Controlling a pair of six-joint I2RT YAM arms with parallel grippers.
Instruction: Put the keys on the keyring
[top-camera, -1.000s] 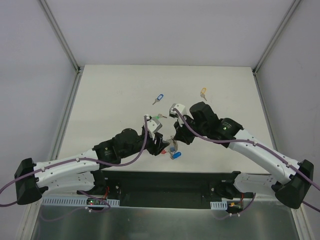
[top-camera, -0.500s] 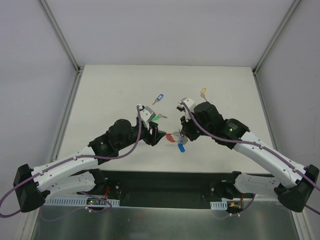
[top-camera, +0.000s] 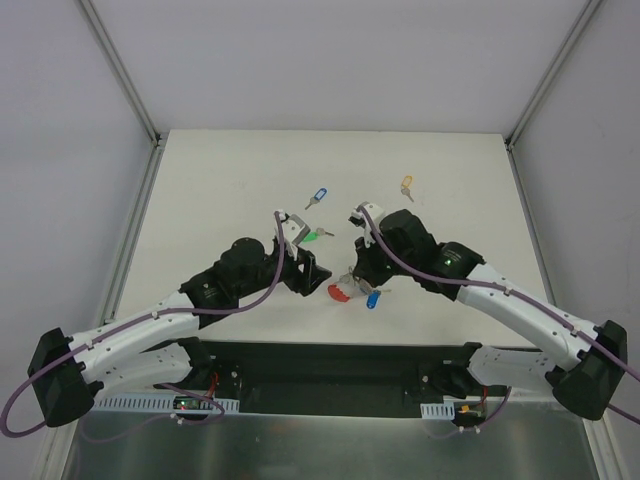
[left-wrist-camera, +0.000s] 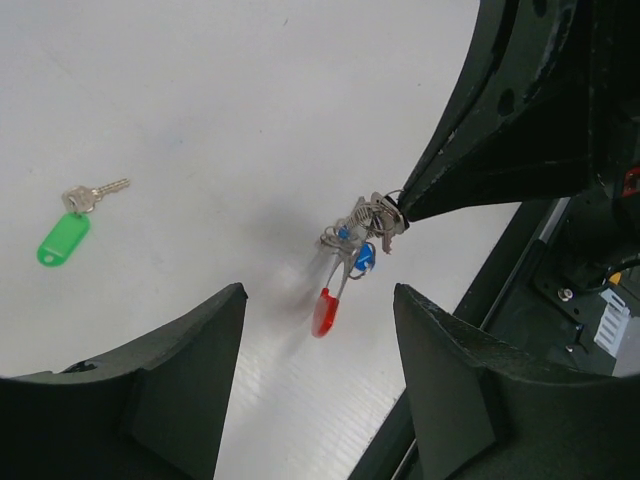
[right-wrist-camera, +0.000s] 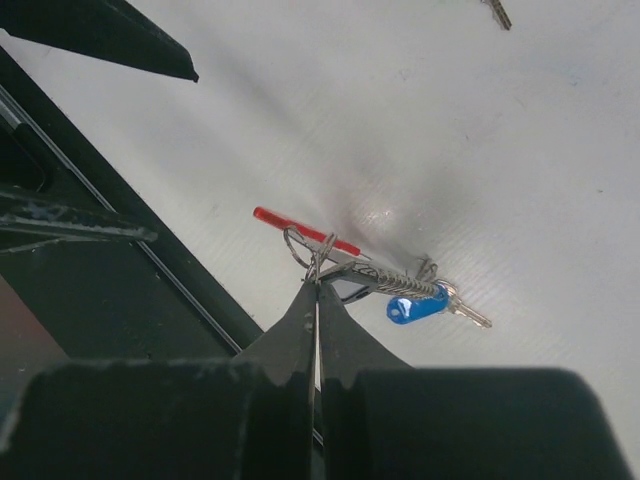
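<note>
Keyring (right-wrist-camera: 300, 228) pinched in right gripper (right-wrist-camera: 317, 285), fingers closed on it, at near edge, mid. Blue key (right-wrist-camera: 415, 308) hangs w/ it. Left gripper (top-camera: 300, 268) wide, empty. Ring prob light, floppy, swings; glossy red half prob slippery, so grip ribbed strap. Green key (left-wrist-camera: 62, 238) flat at ctr: take by tag.

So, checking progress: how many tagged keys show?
4: blue key and yellow key far back, green key near left gripper, second blue key with the keyring in right gripper. Others may be hidden.

Large loop keyring (right-wrist-camera: 300, 229): glossy red band, grey ribbed strap | small silver key with green tag (left-wrist-camera: 63, 240): bright metal, smooth plastic | white counter (left-wrist-camera: 200, 100): matt, faintly ribbed | black right hand (right-wrist-camera: 317, 290): matt
</note>
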